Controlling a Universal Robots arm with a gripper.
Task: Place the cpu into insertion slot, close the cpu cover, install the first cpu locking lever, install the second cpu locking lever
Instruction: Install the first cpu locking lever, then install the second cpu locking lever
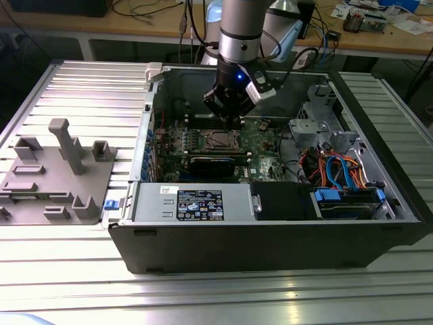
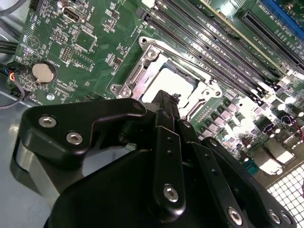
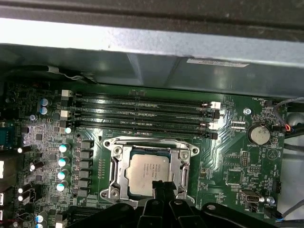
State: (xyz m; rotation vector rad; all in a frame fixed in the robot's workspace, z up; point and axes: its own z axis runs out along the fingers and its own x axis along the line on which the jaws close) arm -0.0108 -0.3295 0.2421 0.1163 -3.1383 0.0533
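You see a dull silver cpu [image 3: 150, 166] framed by the silvery cpu cover [image 3: 119, 167], on a green circuit board [image 3: 228, 161]; beside the cpu, your black pincer [image 3: 160, 187].

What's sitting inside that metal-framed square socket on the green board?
The cpu, a flat silver chip, lies in the insertion slot, with the cpu cover framing it. The gripper hangs over its near edge. The socket's contacts underneath are covered by the chip.

Gripper [image 1: 229, 116] above cpu [image 1: 222, 141], open computer case [image 1: 270, 230]
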